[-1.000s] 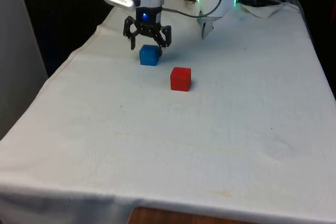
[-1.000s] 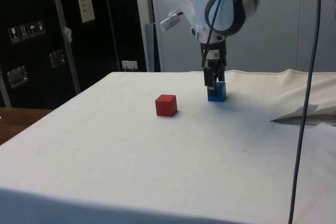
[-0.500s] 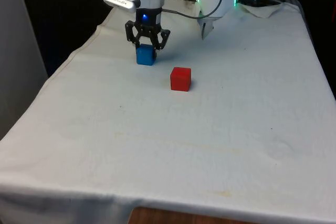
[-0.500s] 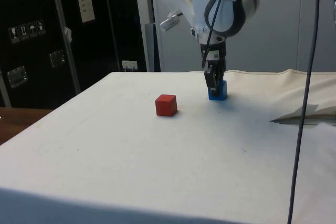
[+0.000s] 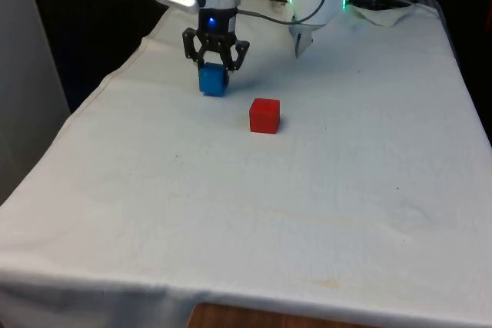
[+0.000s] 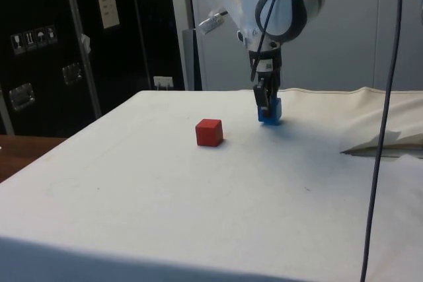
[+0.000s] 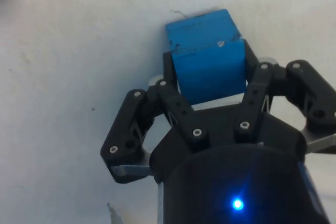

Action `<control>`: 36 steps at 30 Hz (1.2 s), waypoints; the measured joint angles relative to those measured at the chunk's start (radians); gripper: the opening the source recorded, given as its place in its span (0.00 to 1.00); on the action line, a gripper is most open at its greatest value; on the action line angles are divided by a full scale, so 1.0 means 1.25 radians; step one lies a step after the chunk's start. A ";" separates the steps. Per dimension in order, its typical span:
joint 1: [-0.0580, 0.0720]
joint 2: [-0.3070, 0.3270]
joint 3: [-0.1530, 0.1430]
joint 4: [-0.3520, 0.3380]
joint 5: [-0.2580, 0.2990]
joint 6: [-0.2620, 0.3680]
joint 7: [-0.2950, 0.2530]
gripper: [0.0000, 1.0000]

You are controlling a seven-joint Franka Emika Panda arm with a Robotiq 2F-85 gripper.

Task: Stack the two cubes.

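A white-clothed table [image 5: 323,205] fills the front view. In its upper left the black gripper [image 5: 214,67] is clamped on the blue cube [image 5: 213,81], which looks tilted, just above the cloth. The red cube [image 5: 264,115] sits near centre. Risk: a skewed hold could make the blue cube land crooked and slide off.

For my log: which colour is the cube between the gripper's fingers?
Blue cube, clearest in the wrist view.
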 measured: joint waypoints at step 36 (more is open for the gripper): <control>0.008 -0.108 0.026 0.054 -0.001 -0.083 0.013 0.04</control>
